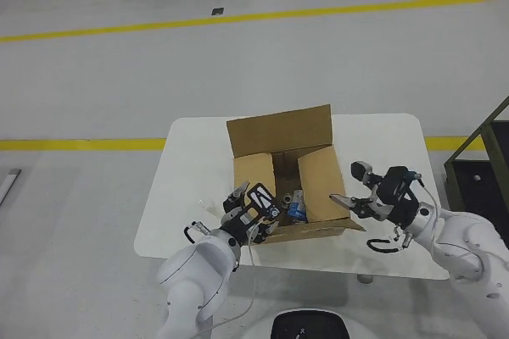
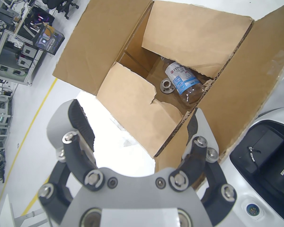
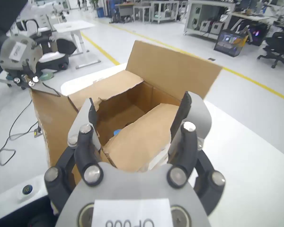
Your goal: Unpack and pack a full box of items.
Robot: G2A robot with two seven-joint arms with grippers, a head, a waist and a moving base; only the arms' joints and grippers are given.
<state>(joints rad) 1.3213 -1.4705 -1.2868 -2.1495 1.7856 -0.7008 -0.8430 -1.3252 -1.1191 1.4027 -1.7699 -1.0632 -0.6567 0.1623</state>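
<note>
An open cardboard box stands mid-table with its flaps spread. Inside lie a clear plastic bottle with a blue and white label and a small metal flange; the bottle also shows from above. My left gripper hovers open at the box's near left corner, its fingers on either side of that corner without touching it. My right gripper is open at the box's right side, its fingers straddling the inward-leaning side flap. Both are empty.
The box sits on a white table with bare surface to its left and right. A bit of clear plastic wrap lies on the table left of the box. A dark metal frame stands off the table's right edge.
</note>
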